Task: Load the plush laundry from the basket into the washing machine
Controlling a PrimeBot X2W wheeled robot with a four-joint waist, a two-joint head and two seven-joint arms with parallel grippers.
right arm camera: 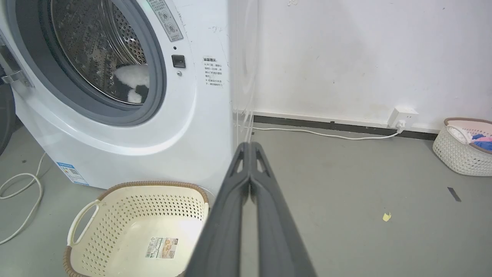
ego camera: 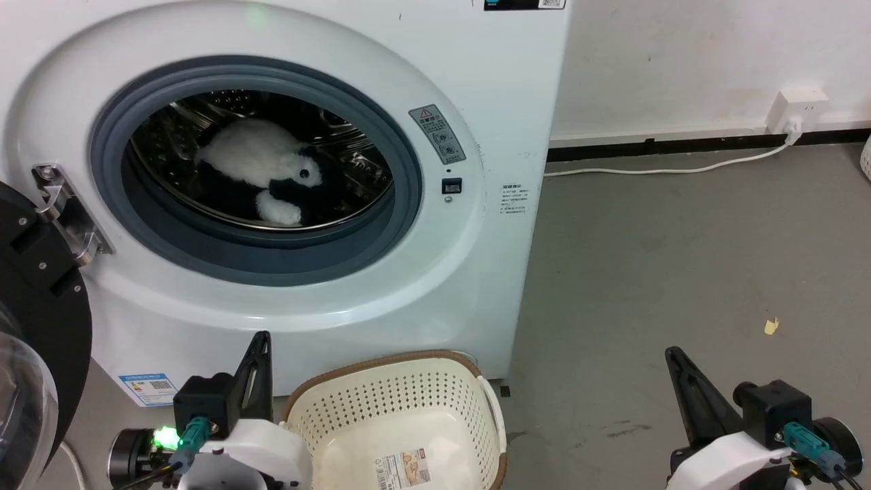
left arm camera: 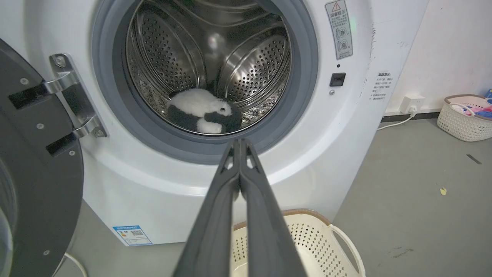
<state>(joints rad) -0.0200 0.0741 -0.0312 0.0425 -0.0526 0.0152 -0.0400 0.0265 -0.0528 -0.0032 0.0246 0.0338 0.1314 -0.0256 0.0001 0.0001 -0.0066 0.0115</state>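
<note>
Lying low in the perforated steel drum (left arm camera: pixel 261 65), the fluffy plush laundry (ego camera: pixel 262 167) sits behind the grey gasket (ego camera: pixel 412 204) of the washing machine (ego camera: pixel 476 68). Door (ego camera: pixel 41 313) swung wide to the left. Cream perforated basket (ego camera: pixel 395 401) with a brown woven rim stands just beside the washer's foot. Left gripper (ego camera: pixel 262 337) and right gripper (ego camera: pixel 674 354) are both clenched finger to finger. Smooth grey floor (ego camera: pixel 646 272) lies open to the right.

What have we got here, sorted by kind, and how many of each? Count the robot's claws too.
Plush toys: 1, the panda, lying in the drum.
Washers: 1, the washing machine, door open.
Baskets: 2, the cream basket in front of the machine, and the far basket by the wall, holding clothes.
Grippers: 2, the left gripper and the right gripper, both shut.
Total: 6
</note>
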